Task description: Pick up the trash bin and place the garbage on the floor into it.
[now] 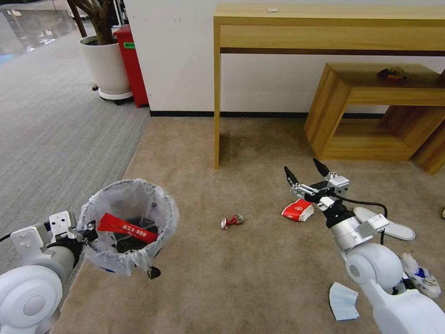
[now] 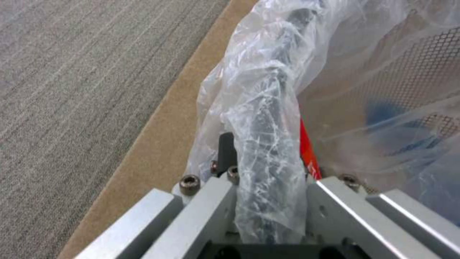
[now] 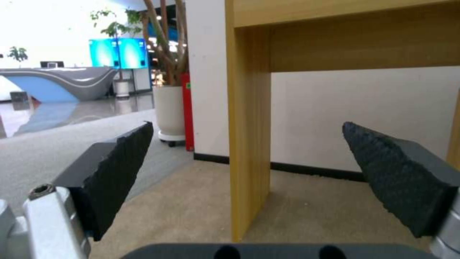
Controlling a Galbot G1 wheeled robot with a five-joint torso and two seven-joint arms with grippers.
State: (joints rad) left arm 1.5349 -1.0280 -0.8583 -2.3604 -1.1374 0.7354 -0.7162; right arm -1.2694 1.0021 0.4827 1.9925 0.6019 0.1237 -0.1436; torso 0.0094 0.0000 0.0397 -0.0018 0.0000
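Observation:
My left gripper (image 1: 89,231) is shut on the near rim of the trash bin (image 1: 129,221), holding it just above the floor (image 1: 259,273) at the carpet's left edge. In the left wrist view the fingers (image 2: 227,151) pinch the bagged rim (image 2: 268,144). A red wrapper (image 1: 126,228) lies inside the bin. My right gripper (image 1: 301,167) hangs open above and just behind a crushed red paper cup (image 1: 298,210); in the right wrist view its pads (image 3: 120,169) stand wide apart. Garbage on the carpet: a crushed red can (image 1: 232,221), a white slipper (image 1: 391,226), a pale paper (image 1: 343,301) and a crumpled wad (image 1: 421,274).
A tall wooden table (image 1: 217,102) stands against the wall, with a low wooden shelf (image 1: 366,111) beneath its right part. Grey ribbed carpet (image 1: 51,139) lies on the left, with a potted plant (image 1: 105,65) and a red box (image 1: 132,65) at the back.

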